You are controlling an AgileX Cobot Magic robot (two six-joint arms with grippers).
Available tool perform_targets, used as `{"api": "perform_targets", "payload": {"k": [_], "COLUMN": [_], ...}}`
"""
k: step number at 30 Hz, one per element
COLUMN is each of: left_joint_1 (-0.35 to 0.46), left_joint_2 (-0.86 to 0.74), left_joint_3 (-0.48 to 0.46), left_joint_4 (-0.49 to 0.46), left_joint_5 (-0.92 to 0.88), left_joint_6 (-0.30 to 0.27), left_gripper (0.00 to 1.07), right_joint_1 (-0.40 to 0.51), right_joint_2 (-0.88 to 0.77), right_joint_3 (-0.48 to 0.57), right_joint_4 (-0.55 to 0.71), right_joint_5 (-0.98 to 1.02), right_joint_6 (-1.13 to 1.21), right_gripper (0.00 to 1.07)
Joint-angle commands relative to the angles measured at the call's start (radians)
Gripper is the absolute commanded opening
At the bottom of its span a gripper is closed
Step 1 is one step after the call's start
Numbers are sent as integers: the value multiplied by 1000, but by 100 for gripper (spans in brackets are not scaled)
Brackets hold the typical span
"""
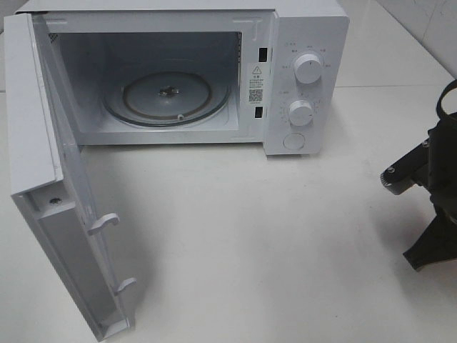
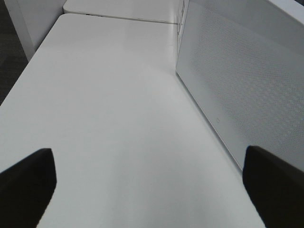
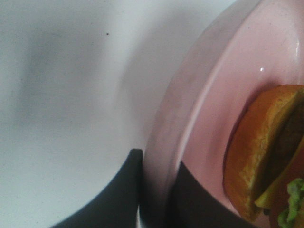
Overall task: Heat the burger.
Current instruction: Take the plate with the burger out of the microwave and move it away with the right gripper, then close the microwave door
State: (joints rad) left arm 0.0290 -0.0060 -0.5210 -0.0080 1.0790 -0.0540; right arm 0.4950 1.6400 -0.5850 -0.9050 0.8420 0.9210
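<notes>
1. One white microwave [image 1: 214, 71] stands on the white surface [image 1: 250, 243], its door [image 1: 50, 179] swung fully open.
2. Inside it lies one round glass turntable [image 1: 166, 96].
3. The control panel carries two round knobs [image 1: 308, 68] stacked one above the other, and one round button [image 1: 294, 141] below them.
4. Small markings ring the knobs, too small to read. One warning sticker [image 1: 255, 82] with a triangle and a square code sits on the inner frame; its text is unreadable.
5. One burger [image 3: 268, 156], with brown bun and green lettuce, rests on one pink plate [image 3: 213, 95], seen only in the right wrist view.
6. The right end effector [image 3: 154, 190] is nearly closed, its dark fingers [image 3: 118, 194] pinching the plate's rim, one on each side.
7. The left end effector [image 2: 149, 190] is spread wide over the bare surface beside the door's perforated panel, holding nothing.
</notes>
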Motion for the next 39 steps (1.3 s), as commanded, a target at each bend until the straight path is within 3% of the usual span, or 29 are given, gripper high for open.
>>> {"api": "perform_targets", "payload": {"k": [1,20,24,26,27,29,30,31,35,39], "left_joint_1": [2,2,2,2,2,2,2,2,2,2], "left_joint_2": [-15,-15,-15,-15,-15,-15,-15,-15,-15,-15], "left_joint_3": [1,1,1,1,1,1,1,1,1,1], "left_joint_4": [0,0,0,0,0,0,0,0,0,0], "left_joint_5": [-9,-9,-9,-9,-9,-9,-9,-9,-9,-9], "left_joint_6": [-1,-1,-1,-1,-1,-1,-1,-1,-1,-1], "left_gripper": [100,100,100,100,100,100,100,100,100,100], "right_joint_1": [-8,-8,-5,-3,-3,-3,-3,-3,-3,-3], "right_joint_2": [23,179,176,157,157,116,116,65,-17,-179], "right_joint_3": [-2,-2,-2,-2,-2,-2,-2,-2,-2,-2], "right_joint_4": [-71,-134,-129,-108,-108,-57,-57,-19,37,190], "right_joint_5": [18,-95,-97,-98,-98,-98,-98,-97,-98,-119], "right_joint_6": [46,226,224,201,201,158,158,124,79,-102], "right_gripper": [2,6,17,31,31,45,45,51,55,58]}}
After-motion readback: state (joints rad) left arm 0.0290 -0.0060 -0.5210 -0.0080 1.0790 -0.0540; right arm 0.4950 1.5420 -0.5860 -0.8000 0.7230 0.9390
